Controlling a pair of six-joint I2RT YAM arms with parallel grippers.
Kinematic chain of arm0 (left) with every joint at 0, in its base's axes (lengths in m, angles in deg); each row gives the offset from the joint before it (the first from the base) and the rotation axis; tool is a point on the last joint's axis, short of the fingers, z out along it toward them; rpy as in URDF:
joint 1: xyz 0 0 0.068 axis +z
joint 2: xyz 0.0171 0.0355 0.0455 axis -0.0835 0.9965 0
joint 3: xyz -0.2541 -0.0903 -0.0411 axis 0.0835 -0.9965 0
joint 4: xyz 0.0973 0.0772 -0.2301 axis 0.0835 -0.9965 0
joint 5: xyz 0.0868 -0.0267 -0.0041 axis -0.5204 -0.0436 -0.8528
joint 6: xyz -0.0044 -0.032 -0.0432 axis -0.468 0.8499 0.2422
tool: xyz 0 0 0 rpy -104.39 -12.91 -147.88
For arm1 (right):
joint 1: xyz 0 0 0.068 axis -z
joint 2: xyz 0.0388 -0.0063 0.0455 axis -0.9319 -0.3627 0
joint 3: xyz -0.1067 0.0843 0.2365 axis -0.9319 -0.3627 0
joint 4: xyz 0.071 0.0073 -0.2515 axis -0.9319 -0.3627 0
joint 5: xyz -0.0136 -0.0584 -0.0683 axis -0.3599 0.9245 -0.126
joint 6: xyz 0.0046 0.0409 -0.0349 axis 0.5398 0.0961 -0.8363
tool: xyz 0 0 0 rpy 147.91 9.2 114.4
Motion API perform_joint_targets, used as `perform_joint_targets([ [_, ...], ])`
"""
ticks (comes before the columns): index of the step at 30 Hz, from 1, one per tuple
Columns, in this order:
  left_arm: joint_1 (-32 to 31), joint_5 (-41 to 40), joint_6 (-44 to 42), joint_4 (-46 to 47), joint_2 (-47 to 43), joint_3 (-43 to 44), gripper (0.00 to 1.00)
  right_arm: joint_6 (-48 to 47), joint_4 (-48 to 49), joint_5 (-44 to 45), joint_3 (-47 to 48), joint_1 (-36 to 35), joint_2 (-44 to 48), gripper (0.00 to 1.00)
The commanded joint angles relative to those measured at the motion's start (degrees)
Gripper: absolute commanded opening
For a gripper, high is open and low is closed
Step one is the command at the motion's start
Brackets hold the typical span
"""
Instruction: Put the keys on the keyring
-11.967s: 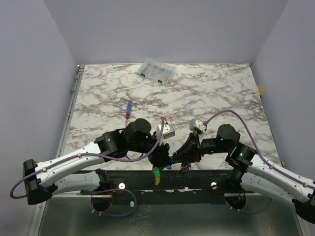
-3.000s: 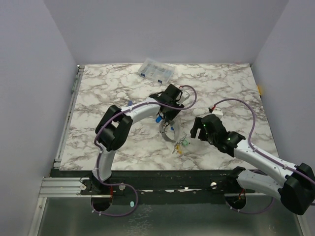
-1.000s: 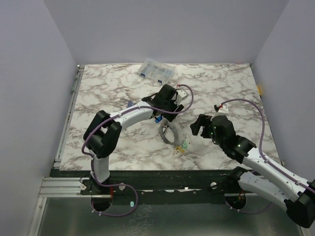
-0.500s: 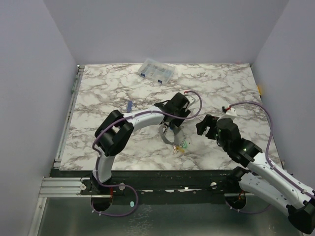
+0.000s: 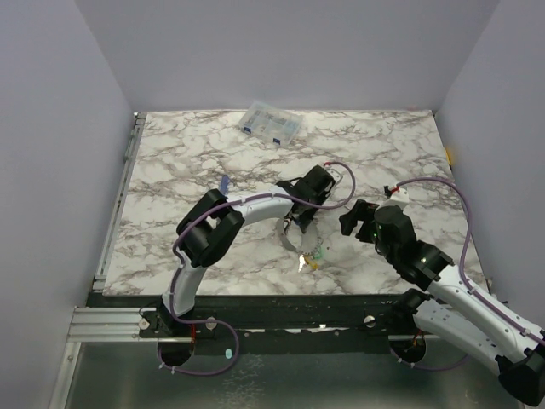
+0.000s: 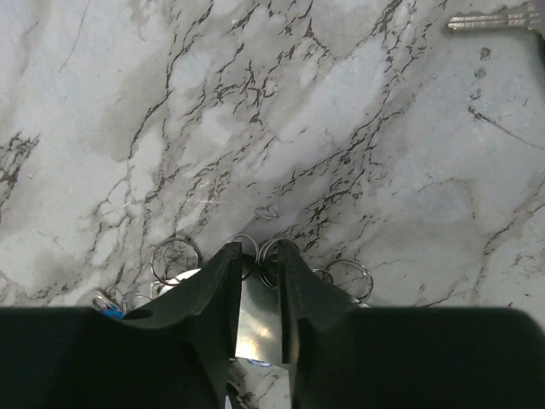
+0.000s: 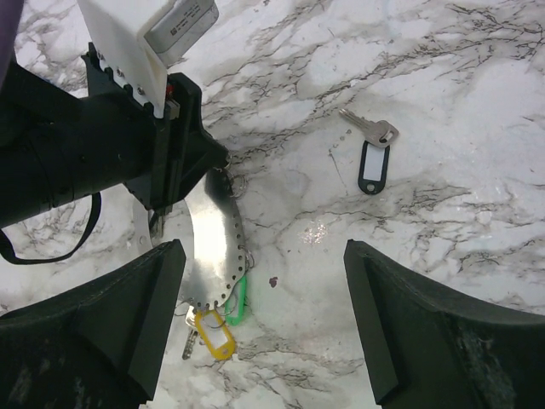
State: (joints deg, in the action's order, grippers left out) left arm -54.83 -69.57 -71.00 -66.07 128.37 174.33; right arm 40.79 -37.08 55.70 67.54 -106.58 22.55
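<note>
The keyring (image 7: 213, 247) is a curved grey metal band with holes, lying on the marble. A yellow-tagged key (image 7: 215, 334) and a green-tagged key (image 7: 237, 298) hang from its near end. My left gripper (image 7: 204, 162) is closing on the band's far end. In the left wrist view the band (image 6: 257, 328) fills the gap between the fingers (image 6: 213, 290), with small split rings around it. A black-tagged key (image 7: 372, 167) lies loose to the right. My right gripper (image 7: 262, 256) hovers open above the table with nothing between its fingers. From above, the keyring (image 5: 294, 237) lies under the left gripper (image 5: 300, 217).
A clear compartment box (image 5: 271, 123) stands at the back of the table. The blue end of a slim screwdriver (image 5: 223, 182) shows behind the left arm. A bare key blade (image 6: 490, 21) lies at the top right of the left wrist view.
My left gripper has moved right and down onto the keyring's far end, and its jaws have narrowed around the band. The right gripper shifted slightly right and opened.
</note>
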Motion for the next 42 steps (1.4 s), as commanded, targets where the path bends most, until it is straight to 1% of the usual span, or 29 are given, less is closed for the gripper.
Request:
perform_joint_targets([
  [1, -0.8, -2.5, 0.1, -0.1, 2.1, 1.0, 0.22, 0.1, -0.9, -0.4, -1.1, 0.2, 0.3, 0.86],
  [6, -0.8, -3.3, 0.6, -0.3, 2.2, 0.5, 0.11, -0.1, -0.6, -0.8, -1.1, 0.1, 0.1, 0.86],
  [8, -0.9, -3.1, 0.7, -0.3, 1.8, 0.3, 0.05, -0.2, -0.4, -0.9, -1.1, 0.1, -0.1, 0.86],
  [9, -1.0, -3.0, 0.8, -0.4, 1.5, 0.3, 0.00, -0.2, -0.3, -0.9, -1.1, 0.1, -0.2, 0.86],
  [24, -1.0, 1.5, 2.2, 0.7, -7.2, -3.3, 0.00, -0.1, 0.4, 0.0, -1.2, 0.1, 1.4, 0.85],
  [32, -1.3, 1.0, 3.3, 2.6, -11.8, -6.8, 0.00, -0.5, 1.2, -0.8, -1.3, 0.1, 1.4, 0.84],
  [35, -1.4, 1.1, 3.5, 2.8, -13.7, -7.7, 0.00, -1.7, 2.9, -3.1, -2.0, 0.2, 1.7, 0.85],
  [42, -1.5, 2.0, 5.8, 3.0, -19.3, -10.4, 0.00, -5.8, 10.6, -12.6, -4.8, 0.2, 2.7, 0.85],
])
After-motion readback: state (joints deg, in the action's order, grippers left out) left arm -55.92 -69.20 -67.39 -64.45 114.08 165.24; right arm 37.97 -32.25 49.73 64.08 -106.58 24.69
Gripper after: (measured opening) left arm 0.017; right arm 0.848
